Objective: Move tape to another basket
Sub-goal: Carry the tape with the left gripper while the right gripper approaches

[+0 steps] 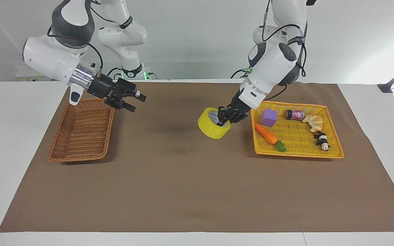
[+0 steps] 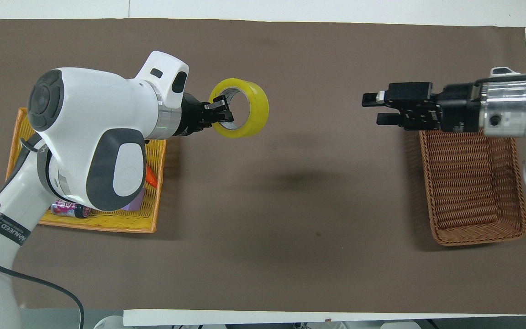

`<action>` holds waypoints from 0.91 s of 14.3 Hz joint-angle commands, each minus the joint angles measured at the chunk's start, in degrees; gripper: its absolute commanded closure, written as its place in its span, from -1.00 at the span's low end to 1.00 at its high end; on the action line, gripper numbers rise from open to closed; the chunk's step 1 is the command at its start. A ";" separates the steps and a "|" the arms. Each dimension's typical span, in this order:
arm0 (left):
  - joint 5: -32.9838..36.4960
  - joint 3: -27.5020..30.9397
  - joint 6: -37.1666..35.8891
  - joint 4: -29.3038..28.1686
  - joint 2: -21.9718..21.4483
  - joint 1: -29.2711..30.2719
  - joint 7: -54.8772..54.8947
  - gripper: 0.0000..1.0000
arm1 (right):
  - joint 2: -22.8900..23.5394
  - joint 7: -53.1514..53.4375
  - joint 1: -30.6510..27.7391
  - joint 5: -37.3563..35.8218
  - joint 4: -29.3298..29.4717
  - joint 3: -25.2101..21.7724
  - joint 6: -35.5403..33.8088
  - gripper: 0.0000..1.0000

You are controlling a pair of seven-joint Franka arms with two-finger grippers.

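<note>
Facing view: left gripper [image 1: 225, 118] clamped on the wall of the tape [image 1: 213, 123], one finger inside the pale core and one on the yellow outside; roll held in the air over the brown mat [image 1: 190, 177], tilted, just beside the yellow-orange tray basket [image 1: 298, 154] and clear of it, a soft shadow on the mat underneath; well apart from the dark-brown wicker basket [image 1: 80, 130], which lies toward the right arm's end of the table. Right gripper [image 1: 133, 101] up over the mat just beside that basket's rim, pointed toward the tape, fingers parted and holding nothing. Lying in the tray: a purple block [image 1: 268, 117], a toy carrot [image 1: 268, 135], a small pink can [image 1: 294, 114] on its side, a croissant [image 1: 314, 122] and a small black-and-white figure [image 1: 322, 140].

Overhead view: tape [image 2: 241, 108] seen almost ring-on, left gripper [image 2: 221, 109] pinching its near edge; right gripper [image 2: 381, 108] stretched out from over the corner of the wicker basket [image 2: 473, 183], a clear gap between its two fingers; tray basket [image 2: 107, 225] mostly hidden under the left arm.
</note>
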 commanded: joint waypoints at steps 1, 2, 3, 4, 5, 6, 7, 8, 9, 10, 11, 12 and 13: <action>-0.55 0.79 -0.52 1.01 0.37 -0.82 -0.43 1.00 | 1.53 -1.45 6.36 3.81 0.09 -0.13 8.02 -1.00; -0.55 0.79 -0.52 1.01 0.37 -0.82 -0.43 1.00 | 2.06 -3.37 8.30 4.17 0.09 -0.13 9.53 -1.00; -0.55 0.79 -0.52 1.01 0.37 -0.82 -0.43 1.00 | 2.85 -6.17 10.15 4.61 0.09 -0.13 10.76 -1.00; -0.55 0.79 -0.52 1.01 0.37 -0.82 -0.43 1.00 | 3.38 -7.68 11.12 5.74 0.26 -0.13 11.12 -1.00; -0.55 0.79 -0.52 1.01 0.37 -0.82 -0.43 1.00 | 3.64 -9.61 12.26 5.58 0.87 -0.04 11.91 -1.00; -0.55 0.79 -0.60 0.92 0.37 -0.82 -0.51 1.00 | 4.17 -12.15 13.58 5.23 1.58 -0.04 14.01 -1.00; -0.55 0.79 -1.04 0.92 0.37 -0.82 -0.51 1.00 | 4.26 -13.66 14.90 5.23 1.41 -0.04 15.42 -1.00; -0.55 0.87 -1.48 0.92 0.28 -0.73 -0.51 1.00 | 4.44 -14.19 15.52 5.23 1.41 -0.04 15.43 -1.00; -0.55 0.87 -1.57 0.92 0.28 -0.73 -0.51 1.00 | 4.52 -14.37 16.31 5.23 1.49 -0.04 15.87 -1.00; -0.55 0.87 -1.75 0.92 0.28 -0.73 -0.51 1.00 | 5.22 -14.37 17.36 5.49 1.84 -0.04 16.92 -1.00; -0.55 0.87 -1.75 0.92 0.28 -0.73 -0.51 1.00 | 5.66 -14.37 17.55 5.75 2.02 0.05 17.01 -1.00; -0.55 0.87 -1.83 0.92 0.28 -0.73 -0.43 1.00 | 5.93 -14.37 17.55 6.02 2.02 0.05 17.02 -1.00; -0.55 0.87 -2.01 0.92 0.28 -0.73 -0.51 1.00 | 6.28 -14.37 17.46 6.37 2.11 0.05 17.02 -1.00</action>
